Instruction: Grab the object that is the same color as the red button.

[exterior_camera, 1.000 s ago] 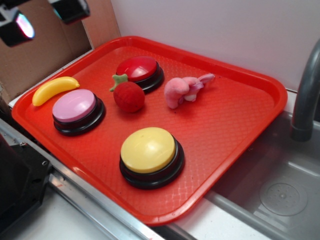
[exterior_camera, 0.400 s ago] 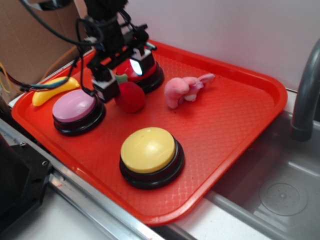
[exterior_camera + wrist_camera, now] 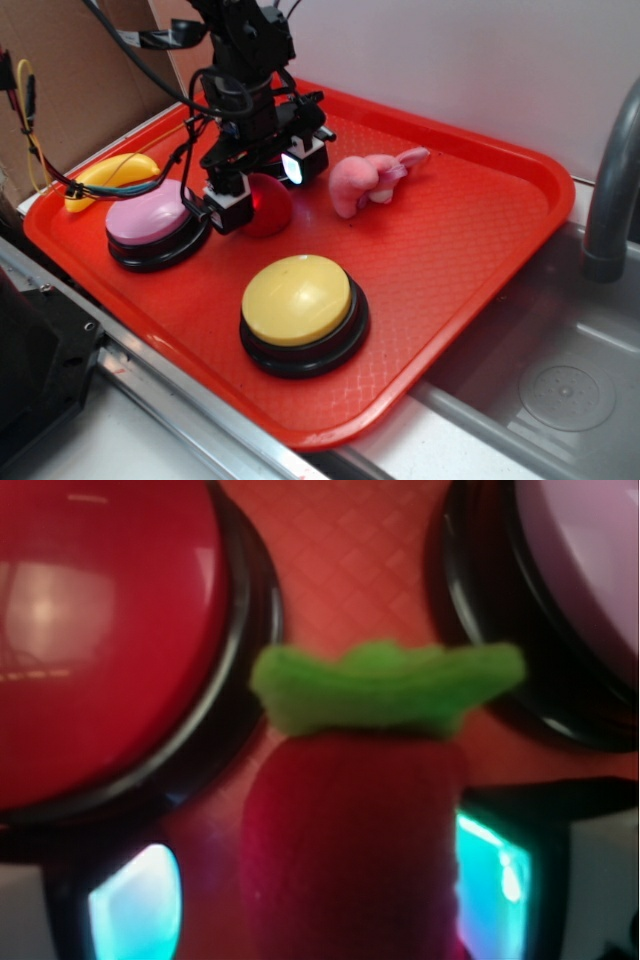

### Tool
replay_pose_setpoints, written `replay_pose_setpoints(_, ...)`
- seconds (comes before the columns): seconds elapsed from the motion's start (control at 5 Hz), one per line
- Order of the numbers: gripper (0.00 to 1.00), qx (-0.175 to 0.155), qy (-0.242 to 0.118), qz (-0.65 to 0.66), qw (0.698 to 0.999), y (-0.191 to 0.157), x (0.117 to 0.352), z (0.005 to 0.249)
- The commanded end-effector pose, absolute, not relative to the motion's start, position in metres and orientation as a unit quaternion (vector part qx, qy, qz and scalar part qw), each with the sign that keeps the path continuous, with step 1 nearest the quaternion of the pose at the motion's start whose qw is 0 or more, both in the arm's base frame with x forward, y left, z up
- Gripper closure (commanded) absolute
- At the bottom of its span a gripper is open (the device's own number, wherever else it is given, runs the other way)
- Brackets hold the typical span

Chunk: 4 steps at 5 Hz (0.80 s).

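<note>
Nearest me, at six o'clock on the textured red plastic tray [image 3: 470, 240], sits the glossy yellow dome button on its black base [image 3: 298, 305], hard and smooth, well clear of the action.

Further in, the black end effector [image 3: 258, 186] has its fingers straddling the small fuzzy red plush fruit with the green felt leaf [image 3: 267, 204], which lies near the tray's middle-left. One white-padded finger stands at the fruit's nine o'clock, the other at its three o'clock. In the wrist view the fruit [image 3: 355, 850] fills the gap between the two lit pads; whether they are already pressing the plush I cannot tell.

The trouble I foresee: the fruit is soft, round and light, so a squeeze taken too high or off-centre could pop it out sideways, or catch only the floppy leaf. The space is tight too. The glossy pale pink dome button [image 3: 148, 216] sits just beside the nine o'clock finger, and the shiny red dome button on a black base [image 3: 95, 640] lies just behind at twelve o'clock, so a finger could land on a rim and jam.

Beyond, at two o'clock, lies a limp pink plush toy [image 3: 368, 178]; at ten o'clock, a smooth yellow plastic banana [image 3: 112, 172].
</note>
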<state>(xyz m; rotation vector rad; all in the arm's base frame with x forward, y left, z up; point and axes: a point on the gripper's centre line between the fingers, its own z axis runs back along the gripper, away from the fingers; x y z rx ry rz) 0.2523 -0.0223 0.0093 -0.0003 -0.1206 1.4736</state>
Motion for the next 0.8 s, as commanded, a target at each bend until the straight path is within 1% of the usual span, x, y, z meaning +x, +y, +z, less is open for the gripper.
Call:
replay_pose_setpoints(0.0,1.0,-0.027,-0.077,0.653,0.753,-0.025,0.25,0.013)
replay_pose_setpoints(0.2,1.0,-0.041,-0.095,0.587,0.803,-0.025,0.25,0.034)
replay_pose_setpoints(0.4,1.0,-0.049,-0.106,0.481,0.869,-0.027,0.252,0.062)
replay_pose_setpoints(0.6,1.0,-0.035,-0.101,0.366,0.924,-0.033,0.251,0.092)
